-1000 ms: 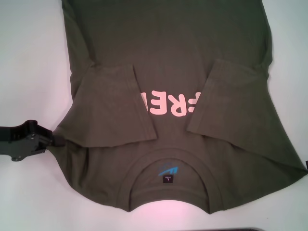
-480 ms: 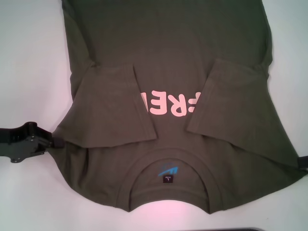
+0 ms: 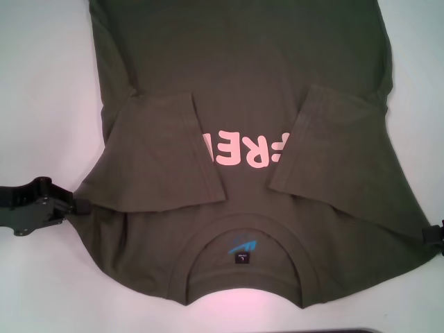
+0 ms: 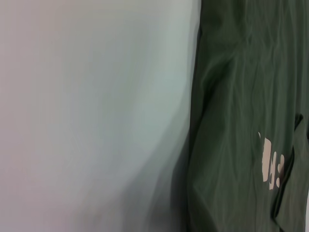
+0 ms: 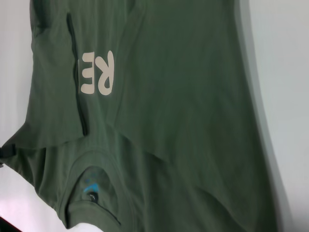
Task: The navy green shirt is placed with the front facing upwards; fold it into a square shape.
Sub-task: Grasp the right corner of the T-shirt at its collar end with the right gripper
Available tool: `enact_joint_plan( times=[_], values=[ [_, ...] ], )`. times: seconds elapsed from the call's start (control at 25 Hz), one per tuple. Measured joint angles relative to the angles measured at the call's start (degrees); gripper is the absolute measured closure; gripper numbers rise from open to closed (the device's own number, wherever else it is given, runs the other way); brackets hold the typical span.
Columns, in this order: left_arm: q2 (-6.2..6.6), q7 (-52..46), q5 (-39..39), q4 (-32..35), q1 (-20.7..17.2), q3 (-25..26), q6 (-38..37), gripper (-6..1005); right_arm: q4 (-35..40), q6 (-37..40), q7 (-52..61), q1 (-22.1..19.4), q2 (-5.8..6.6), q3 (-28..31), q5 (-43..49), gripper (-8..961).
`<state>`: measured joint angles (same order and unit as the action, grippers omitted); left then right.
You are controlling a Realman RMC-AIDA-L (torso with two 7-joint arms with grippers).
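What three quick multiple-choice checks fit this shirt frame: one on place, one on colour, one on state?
1. Where is the left gripper?
A. At the shirt's left shoulder edge
B. Over the collar
C. On the pink letters

2. What colour are the chest letters?
A. White
B. Pink
C. Yellow

3. How do the sleeves lie?
A. Spread out sideways
B. Folded inward onto the chest
C. Tucked under the shirt

Key: 1 A, the left gripper sits at the edge of the navy green shirt, with the right gripper at the opposite edge. 2 B, the letters read pink. 3 B, the left sleeve and right sleeve overlap the letters.
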<state>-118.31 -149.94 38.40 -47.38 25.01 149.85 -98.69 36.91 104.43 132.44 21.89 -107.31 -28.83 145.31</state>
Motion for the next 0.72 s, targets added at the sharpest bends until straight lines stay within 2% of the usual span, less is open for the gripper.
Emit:
enact_joint_plan(
  times=[0.36,0.72],
  values=[
    [0.11,0.18,0.0,0.05,0.03,0.16,0.14,986,0.01,-0.57,0.01,-0.06,0.38,0.11,0.85,60],
    [0.06,0.43,0.0,0.1,0.01,0.21,0.18,986,0.0,-1.53,0.0,0.46,-0.47,-0.06,0.98,73]
  ],
)
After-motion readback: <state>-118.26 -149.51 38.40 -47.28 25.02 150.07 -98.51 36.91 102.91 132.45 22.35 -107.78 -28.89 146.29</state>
